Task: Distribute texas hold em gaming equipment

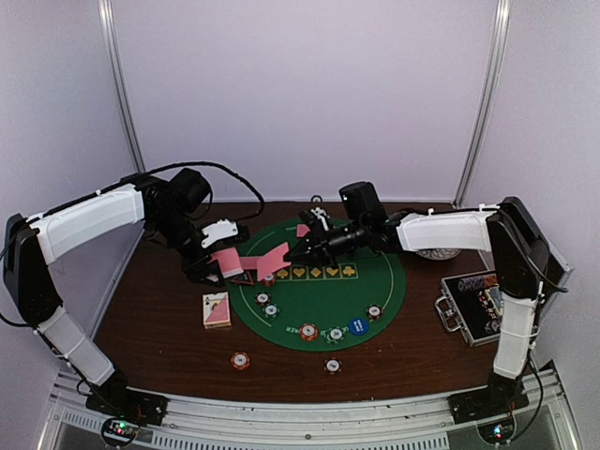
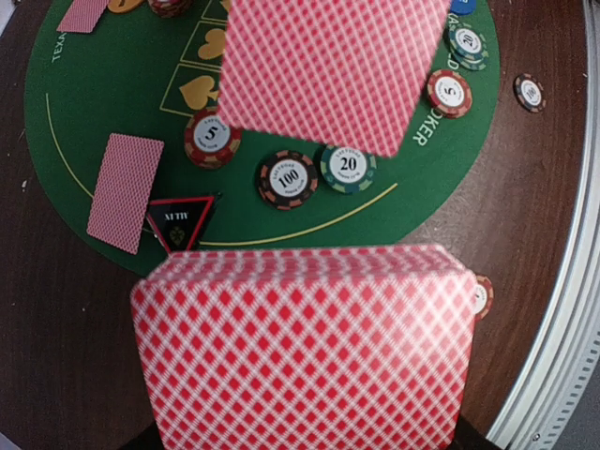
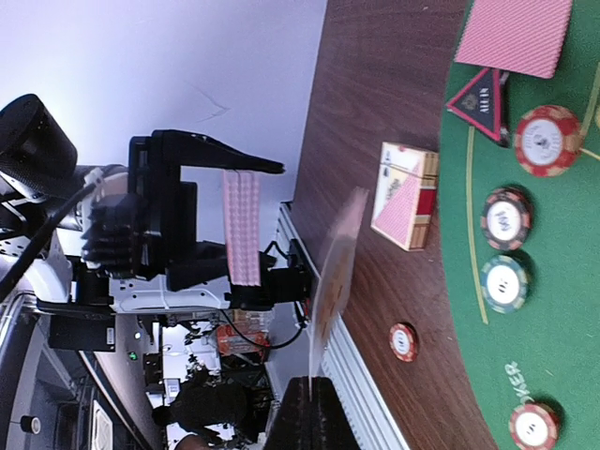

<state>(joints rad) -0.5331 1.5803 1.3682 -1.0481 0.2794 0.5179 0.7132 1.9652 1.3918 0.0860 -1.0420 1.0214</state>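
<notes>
Left gripper clenched on card deck; right gripper pinching single card by thin edge — I worry: weak pinch, card slips onto poker chips.

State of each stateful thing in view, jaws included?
Left jaws: shut on deck, aloft.
Right jaws: shut on single card, aloft, apart from deck.
Case: open, chips inside.
Card box: flat on wood.
Felt-edge card: face down.
Loose chips: lying flat.

Soft even light, faint shadows on table, deck in my left tool sharp, card beyond it soft.
</notes>
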